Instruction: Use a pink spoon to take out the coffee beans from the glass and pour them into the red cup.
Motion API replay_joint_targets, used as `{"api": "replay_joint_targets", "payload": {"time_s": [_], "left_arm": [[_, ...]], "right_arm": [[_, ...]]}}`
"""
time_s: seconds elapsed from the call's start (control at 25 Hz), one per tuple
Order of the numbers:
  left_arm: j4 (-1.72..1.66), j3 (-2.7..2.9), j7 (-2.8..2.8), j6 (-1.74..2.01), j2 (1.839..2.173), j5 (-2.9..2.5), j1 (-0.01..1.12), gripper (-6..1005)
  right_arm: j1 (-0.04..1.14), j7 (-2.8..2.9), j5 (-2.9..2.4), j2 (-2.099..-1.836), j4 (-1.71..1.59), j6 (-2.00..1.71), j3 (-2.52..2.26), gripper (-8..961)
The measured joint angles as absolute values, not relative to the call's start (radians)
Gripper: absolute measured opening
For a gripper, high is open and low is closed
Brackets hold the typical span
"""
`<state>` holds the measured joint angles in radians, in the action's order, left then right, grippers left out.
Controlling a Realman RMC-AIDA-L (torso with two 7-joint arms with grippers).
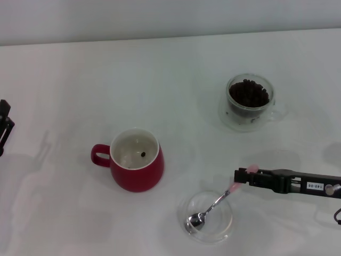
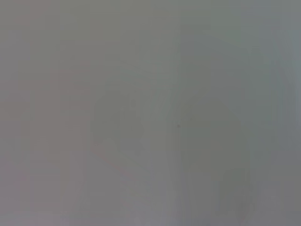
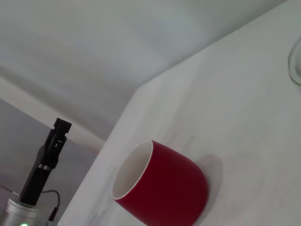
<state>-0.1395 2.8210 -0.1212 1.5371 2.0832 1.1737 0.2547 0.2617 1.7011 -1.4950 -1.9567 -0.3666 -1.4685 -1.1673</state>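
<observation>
The red cup (image 1: pixel 136 160) stands left of centre with its handle to the left and one coffee bean (image 1: pixel 143 154) inside; it also shows in the right wrist view (image 3: pixel 164 183). The glass (image 1: pixel 249 101) with a heap of coffee beans (image 1: pixel 249 93) stands at the back right. My right gripper (image 1: pixel 244 176) reaches in from the right and is shut on the pale pink handle of the pink spoon (image 1: pixel 213 205). The spoon slants down, its metal bowl resting empty inside a low clear glass dish (image 1: pixel 226 226). My left gripper (image 1: pixel 4 125) is parked at the table's left edge.
The white table (image 1: pixel 64 80) runs back to a pale wall. The left wrist view shows only a plain grey surface. The right wrist view shows the left gripper (image 3: pixel 49 150) far off beyond the table's edge, and a clear rim (image 3: pixel 296 61) at the frame's side.
</observation>
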Motion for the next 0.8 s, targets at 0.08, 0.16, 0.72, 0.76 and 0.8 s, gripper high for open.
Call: {"api": "replay_joint_targets", "payload": {"time_s": [0.08,0.16,0.72,0.76,0.8], "left_arm": [[-0.140,2.821,-0.121,1.537,2.083,1.175,0.255,800],[-0.140,2.821,-0.121,1.537,2.083,1.181,0.254,800],[-0.140,2.821,-0.124,1.537,2.083,1.185,0.251,800],[-0.140,2.821,-0.124,1.537,2.083,1.184,0.251,800],[-0.140,2.821,-0.124,1.537,2.083,1.184,0.250,800]], "right_arm": [[0.262,1.701,-1.496,-1.957,-0.367,-1.467,-1.167,324],[0.264,1.701,-1.497,-1.959,-0.369,-1.463,-1.165,334],[0.273,1.611,-1.488,-1.959,-0.377,-1.358,-1.095,532],[0.272,1.601,-1.488,-1.960,-0.377,-1.358,-1.073,581],[0.270,1.592,-1.488,-1.960,-0.377,-1.360,-1.051,630]]}}
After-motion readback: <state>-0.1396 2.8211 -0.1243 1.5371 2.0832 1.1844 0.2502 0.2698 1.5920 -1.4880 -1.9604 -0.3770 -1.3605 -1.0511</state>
